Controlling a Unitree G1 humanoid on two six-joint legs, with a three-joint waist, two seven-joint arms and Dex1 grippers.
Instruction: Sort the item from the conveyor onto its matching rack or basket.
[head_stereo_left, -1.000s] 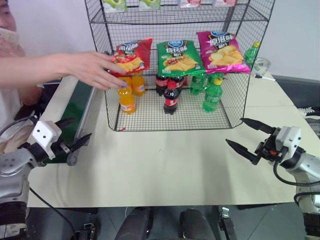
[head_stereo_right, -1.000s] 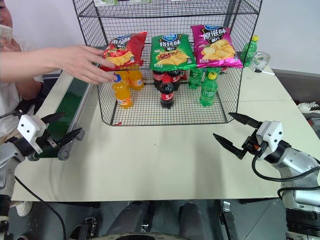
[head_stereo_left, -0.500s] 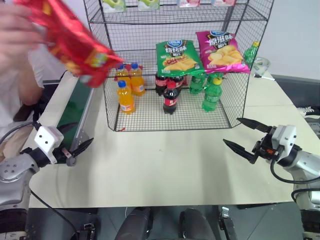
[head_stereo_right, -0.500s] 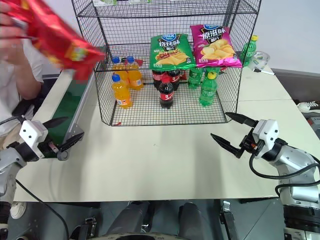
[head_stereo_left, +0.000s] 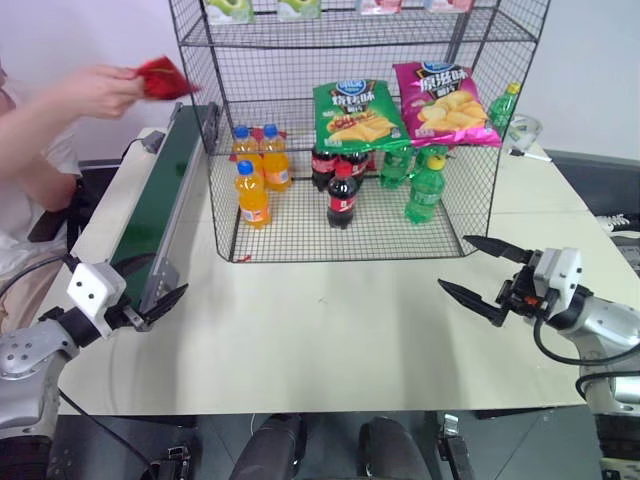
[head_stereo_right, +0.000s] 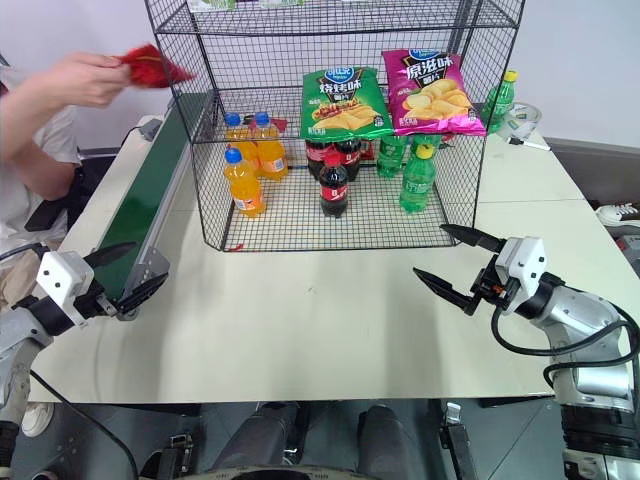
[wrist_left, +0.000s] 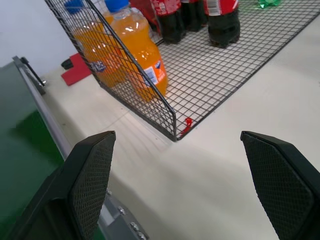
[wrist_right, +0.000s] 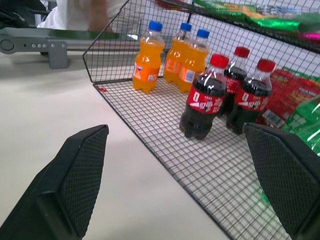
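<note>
A tall black wire-grid rack (head_stereo_left: 470, 215) stands at the back of a cream table (head_stereo_left: 330, 340). On its bottom tier three orange soda bottles (head_stereo_left: 252, 195) stand at the left, dark cola bottles (head_stereo_left: 341, 197) in the middle and green soda bottles (head_stereo_left: 425, 188) at the right. On the tier above them a green chip bag (head_stereo_left: 357, 113) and a pink chip bag (head_stereo_left: 443, 103) lean side by side, with an empty space on that tier to the left of the green one. Small packages lie on a higher tier, too cut off to name. One more green bottle (head_stereo_left: 503, 105) stands outside the rack on its right side.

The conveyor (head_stereo_left: 150, 210), a dark green belt in a grey frame, runs along the rack's left side, just beside it.

The red snack bag (head_stereo_left: 165, 77) is in a person's hand (head_stereo_left: 100, 88), held in the air above the far end of the conveyor and just left of the rack. It looks crumpled and blurred; its logo and printing cannot be made out.

The left gripper (head_stereo_left: 148, 297) hovers at the near end of the conveyor with its black fingers spread wide and nothing between them. The right gripper (head_stereo_left: 483, 274) hangs over the table in front of the rack's right corner, fingers likewise wide apart and empty. Bare table lies between both grippers and the rack.
</note>
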